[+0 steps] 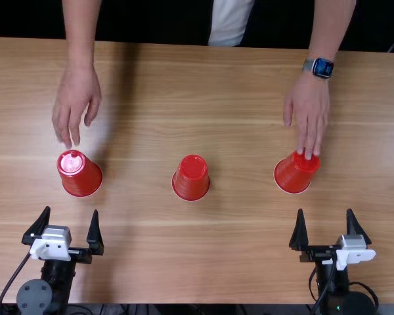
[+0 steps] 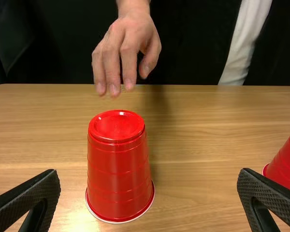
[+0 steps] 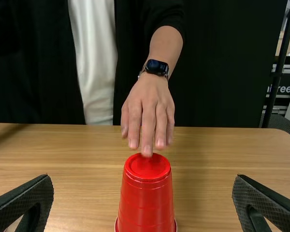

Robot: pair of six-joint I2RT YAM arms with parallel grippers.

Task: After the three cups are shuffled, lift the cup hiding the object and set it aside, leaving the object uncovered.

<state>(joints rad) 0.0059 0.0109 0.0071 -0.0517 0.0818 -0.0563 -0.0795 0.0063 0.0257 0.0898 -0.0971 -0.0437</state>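
Light brown wood with a fine straight grain makes up the tabletop point(image 1: 197, 98), smooth and softly shiny. Beyond its far edge the room is dark. A person stands there in a black jacket point(image 3: 38, 58) worn over a white shirt point(image 3: 92, 58).

At the left, the black left arm point(image 1: 49, 262) comes up from the near edge. The left arm's jaws stand wide apart with nothing between them, facing the left red plastic cup point(image 1: 79, 174). That cup stands upside down on its white rim. A bare hand point(image 1: 75, 98) of the person hangs just beyond and above it, fingers pointing down and not touching it.

In the centre stands the middle red plastic cup point(image 1: 191, 177), also upside down, with no hand on it. It is well apart from both of its neighbours.

At the right, the right red plastic cup point(image 1: 295, 172) is upside down too. The fingertips of the hand with the wristwatch point(image 1: 307, 111) rest on its upturned base. The dark-faced wristwatch point(image 1: 322, 67) sits on a pale band. The black right arm point(image 1: 338, 262) stands near that cup, and the right arm's jaws are spread wide and hold nothing.

Which cup covers the object cannot be told.

Behind the person, at the far right, a thin dark metal upright point(image 3: 280, 63) stands beside a dark panel. Some white lettering point(image 3: 280, 89) on the panel is partly cut off.
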